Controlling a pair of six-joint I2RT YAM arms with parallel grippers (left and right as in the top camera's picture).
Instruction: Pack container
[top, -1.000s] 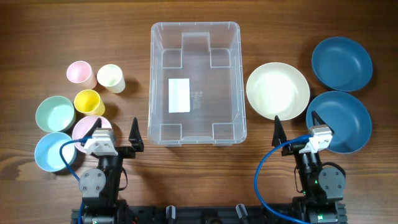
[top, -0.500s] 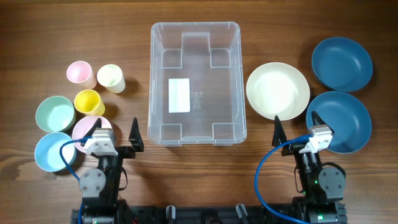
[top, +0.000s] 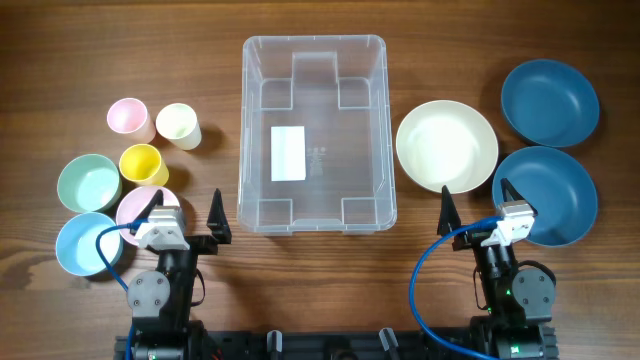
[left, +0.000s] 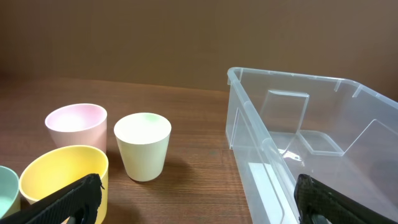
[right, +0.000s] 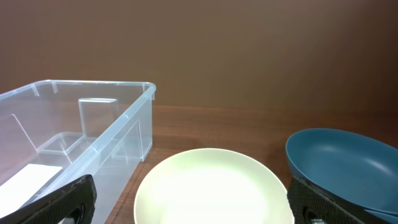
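Note:
The clear plastic container (top: 372, 120) stands empty in the middle of the table, its white label (top: 288, 153) on the floor. It also shows in the left wrist view (left: 273, 155) and in the right wrist view (right: 93, 149). My left gripper (top: 186, 212) is open and empty near the front edge, left of the container; its fingertips frame the cream cup and the container's side in the left wrist view (left: 199, 198). My right gripper (top: 476, 204) is open and empty, in front of the cream bowl (top: 446, 146), which fills the space between its fingers in the right wrist view (right: 211, 186).
Left of the container stand small cups: pink (top: 128, 117), cream (top: 178, 125) and yellow (top: 143, 164), and a pink bowl (top: 140, 205) by my left gripper. Mint (top: 88, 183) and light blue (top: 86, 243) bowls sit far left. Two dark blue bowls (top: 549, 100) (top: 553, 192) sit far right.

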